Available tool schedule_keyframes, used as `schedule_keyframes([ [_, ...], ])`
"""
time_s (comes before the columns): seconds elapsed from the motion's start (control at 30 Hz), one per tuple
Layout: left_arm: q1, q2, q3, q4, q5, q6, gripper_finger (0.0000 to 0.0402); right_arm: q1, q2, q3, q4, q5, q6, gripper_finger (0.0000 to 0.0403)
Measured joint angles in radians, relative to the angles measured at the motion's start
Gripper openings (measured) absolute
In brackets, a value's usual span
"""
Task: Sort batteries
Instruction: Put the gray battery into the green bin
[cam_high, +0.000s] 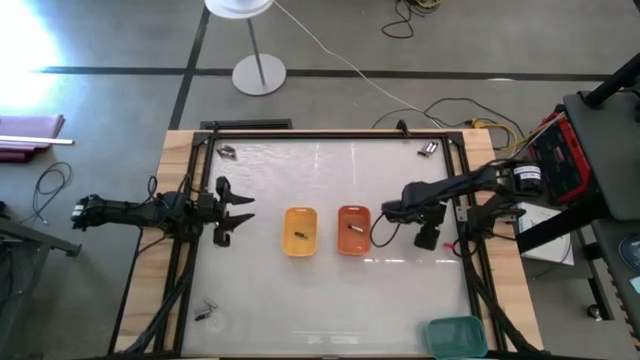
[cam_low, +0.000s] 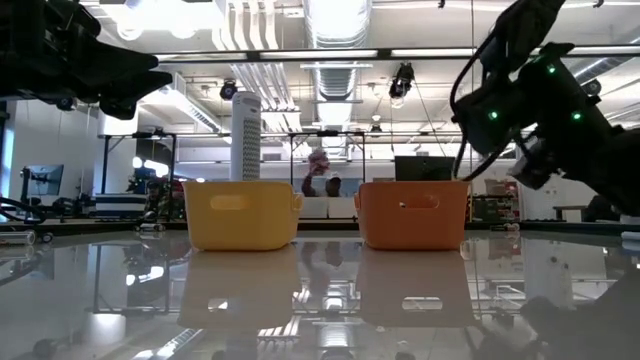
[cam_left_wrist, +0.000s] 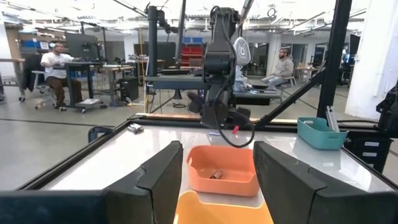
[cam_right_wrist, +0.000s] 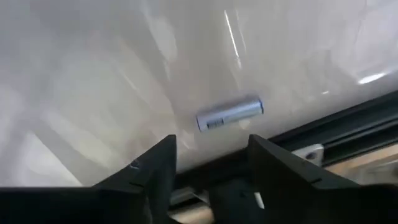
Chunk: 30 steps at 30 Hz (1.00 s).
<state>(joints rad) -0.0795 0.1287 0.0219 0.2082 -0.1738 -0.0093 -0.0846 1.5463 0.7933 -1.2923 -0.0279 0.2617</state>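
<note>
Right wrist: battery (cam_right_wrist: 230, 114) just beyond parted fingers (cam_right_wrist: 152, 165).

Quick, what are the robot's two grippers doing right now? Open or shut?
Left gripper: open, holding nothing, beside the yellow tray.
Right gripper: open, holding nothing, over a silvery battery lying on the table.

3 trays: yellow (cam_high: 300, 231), orange (cam_high: 353, 229), teal (cam_high: 456, 336), 1 battery (cam_high: 299, 236) per yellow/orange tray, 2 arms
</note>
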Motion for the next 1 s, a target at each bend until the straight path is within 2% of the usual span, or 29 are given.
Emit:
schedule_keyframes([
  [0.13, 0.000, 0.000, 0.000, 0.000, 0.000, 0.000, 0.0181, 0.001, 0.039, -0.004, -0.024, 0.008, -0.136, 0.0235],
  [0.33, 0.000, 0.000, 0.000, 0.000, 0.000, 0.000, 0.0181, -0.008, 0.033, -0.003, -0.023, 0.029, -0.124, 0.0271],
  [0.5, 0.000, 0.003, 0.000, 0.001, 0.000, 0.000, 0.0181, -0.008, -0.031, 0.012, -0.024, 0.029, -0.066, 0.0287],
  [0.6, 0.000, 0.004, 0.000, 0.000, 0.000, 0.000, 0.0181, -0.008, -0.087, 0.021, -0.019, 0.029, 0.044, 0.0291],
  [0.67, 0.000, 0.004, 0.000, 0.000, 0.000, 0.000, 0.0181, -0.028, -0.123, 0.016, -0.019, 0.019, 0.219, 0.0290],
  [0.73, 0.000, 0.004, 0.000, 0.001, 0.000, 0.000, 0.0181, -0.057, -0.163, -0.004, -0.017, -0.034, 0.358, 0.0287],
  [0.87, 0.000, 0.004, 0.000, 0.001, 0.000, 0.000, 0.0181, -0.102, -0.213, -0.014, 0.023, -0.082, 0.502, 0.0276],
  [1.0, 0.000, 0.005, 0.000, 0.000, 0.000, 0.000, 0.0181, -0.200, -0.222, -0.015, 0.085, -0.105, 0.644, 0.0264],
])
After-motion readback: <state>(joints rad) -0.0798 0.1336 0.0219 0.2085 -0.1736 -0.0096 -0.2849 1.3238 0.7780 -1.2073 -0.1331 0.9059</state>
